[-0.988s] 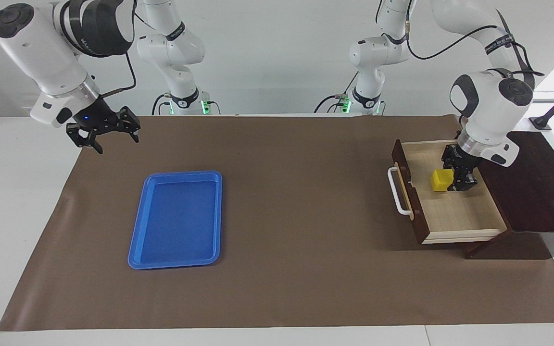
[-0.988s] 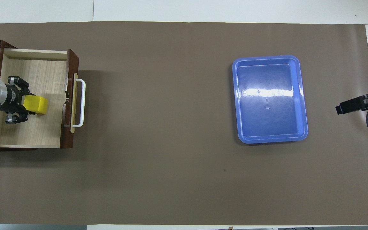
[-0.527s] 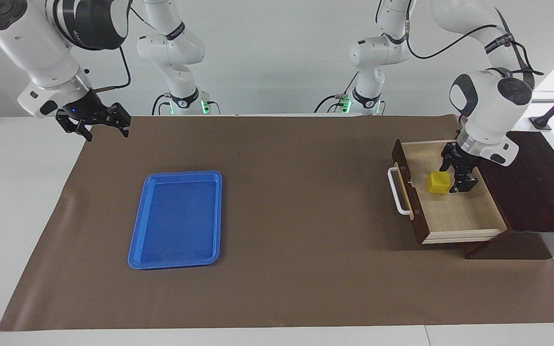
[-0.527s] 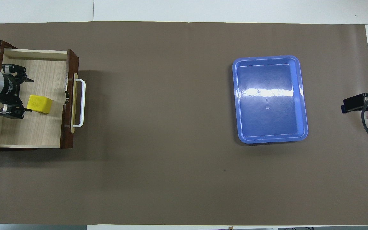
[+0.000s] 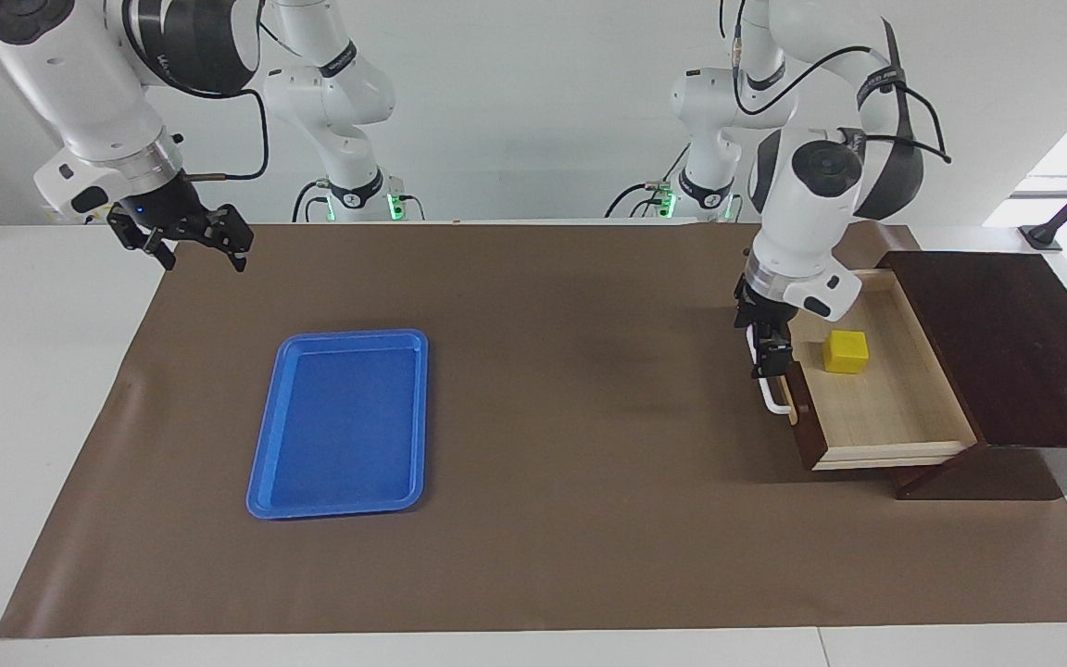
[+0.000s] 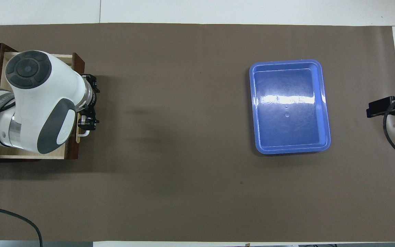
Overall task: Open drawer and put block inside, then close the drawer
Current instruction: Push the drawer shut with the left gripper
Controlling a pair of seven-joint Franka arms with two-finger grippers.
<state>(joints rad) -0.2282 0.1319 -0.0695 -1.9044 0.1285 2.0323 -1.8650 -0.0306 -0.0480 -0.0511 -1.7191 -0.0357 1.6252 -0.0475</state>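
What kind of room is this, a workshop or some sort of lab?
Most likely a robot lab. Two white arms stand at a table under a brown sheet, with only practice props on it: a drawer holding a yellow block, and a blue tray.

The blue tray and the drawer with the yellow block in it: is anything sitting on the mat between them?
No. In the facing view only bare brown mat lies between the blue tray and the drawer.

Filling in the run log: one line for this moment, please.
block: in open drawer | left gripper: open, at handle | right gripper: open, waiting
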